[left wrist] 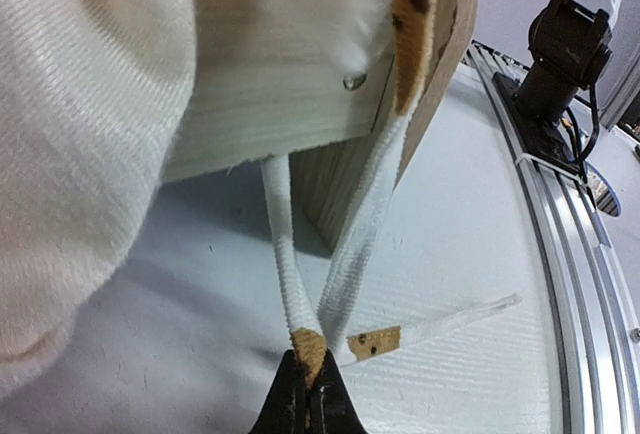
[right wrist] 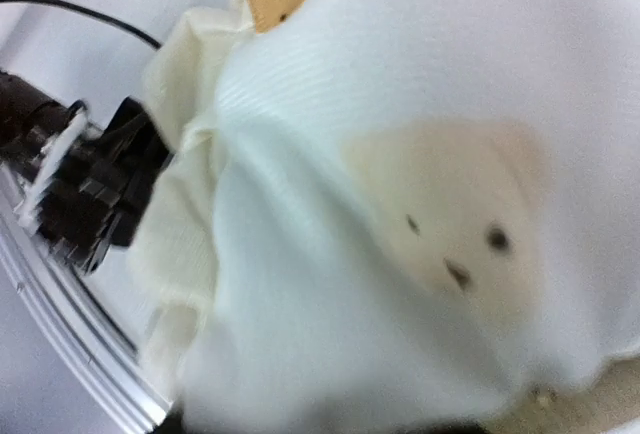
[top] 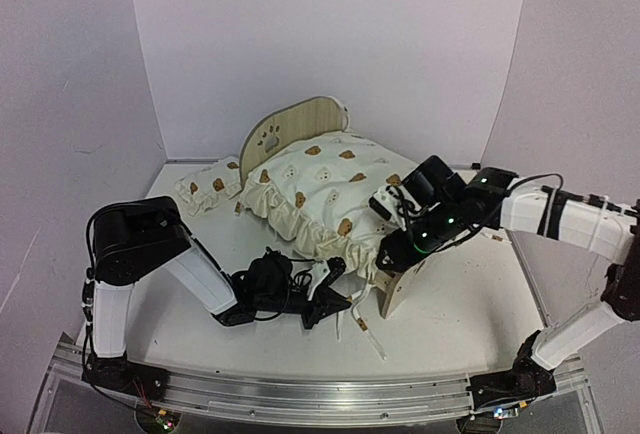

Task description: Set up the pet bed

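the left arm [top: 200, 279] is folded low and stretched rightward, the left gripper [left wrist: 308, 402] pinched closed on a tie end [left wrist: 308, 346]. the right arm [top: 540, 214] is reached leftward, the right gripper [top: 388, 204] angled down, its jaws half open.

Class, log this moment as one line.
left hand: shut on cushion tie | right hand: at bear-print cushion, half open | pet bed: beneath cushion

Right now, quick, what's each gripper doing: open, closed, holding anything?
Left gripper: closed, pinching the brown tip of a cushion tie.
Right gripper: pressed up against the cushion; half open.
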Controlling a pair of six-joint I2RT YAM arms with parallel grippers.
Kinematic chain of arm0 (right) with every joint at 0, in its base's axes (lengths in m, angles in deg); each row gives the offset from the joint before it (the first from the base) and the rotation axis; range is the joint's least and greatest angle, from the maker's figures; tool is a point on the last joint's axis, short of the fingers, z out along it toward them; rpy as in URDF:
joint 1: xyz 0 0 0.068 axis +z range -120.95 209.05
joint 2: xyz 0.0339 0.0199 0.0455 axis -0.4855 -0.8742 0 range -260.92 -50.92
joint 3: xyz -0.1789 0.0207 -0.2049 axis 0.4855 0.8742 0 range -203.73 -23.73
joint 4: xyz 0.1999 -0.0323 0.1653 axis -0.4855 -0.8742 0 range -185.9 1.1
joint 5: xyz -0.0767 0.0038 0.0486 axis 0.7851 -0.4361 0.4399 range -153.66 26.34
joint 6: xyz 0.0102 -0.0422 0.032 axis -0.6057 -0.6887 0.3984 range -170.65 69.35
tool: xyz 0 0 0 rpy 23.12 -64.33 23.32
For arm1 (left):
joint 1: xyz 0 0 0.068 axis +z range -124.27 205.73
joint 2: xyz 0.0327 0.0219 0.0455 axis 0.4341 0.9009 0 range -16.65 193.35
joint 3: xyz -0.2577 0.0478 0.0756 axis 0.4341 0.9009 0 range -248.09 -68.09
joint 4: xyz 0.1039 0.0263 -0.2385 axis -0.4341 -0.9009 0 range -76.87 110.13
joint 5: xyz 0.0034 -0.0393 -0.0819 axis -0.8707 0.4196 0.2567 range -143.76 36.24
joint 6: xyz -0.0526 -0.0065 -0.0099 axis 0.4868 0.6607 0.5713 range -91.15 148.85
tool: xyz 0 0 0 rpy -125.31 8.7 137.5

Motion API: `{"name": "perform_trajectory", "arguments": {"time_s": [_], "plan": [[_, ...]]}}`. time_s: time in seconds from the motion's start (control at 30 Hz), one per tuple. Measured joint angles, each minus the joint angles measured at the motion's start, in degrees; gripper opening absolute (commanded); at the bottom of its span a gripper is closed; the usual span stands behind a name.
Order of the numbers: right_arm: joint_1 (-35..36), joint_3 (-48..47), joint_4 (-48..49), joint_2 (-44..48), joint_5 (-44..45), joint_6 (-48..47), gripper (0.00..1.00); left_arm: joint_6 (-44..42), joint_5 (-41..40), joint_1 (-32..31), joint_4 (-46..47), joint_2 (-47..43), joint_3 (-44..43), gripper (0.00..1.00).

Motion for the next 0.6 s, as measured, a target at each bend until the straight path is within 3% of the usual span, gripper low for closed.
{"name": "perform_trajectory", "arguments": {"time_s": [0.2, 0.3, 0.47, 0.6], "plan": [[1.20, -4.81, -13.57, 12.31, -0.79, 5.64, 0.68, 0.87, 1.22, 0.00, -10.29, -4.24, 0.48, 0.00], [5.42, -3.06, -16.83, 16.79, -0.20, 8.11, 0.69, 1.88, 2.58, 0.00, -14.71, -7.23, 0.50, 0.00], [19.10, 10.08, -6.12, 19.69, 0.35, 11.98, 0.70, 3.65, 3.54, 0.00, -17.35, -11.19, 1.49, 0.00], [25.83, 21.68, 5.03, 14.97, 9.20, 12.66, 0.70, 5.16, 3.67, 0.00, -18.38, -11.47, 1.51, 0.00]]}}
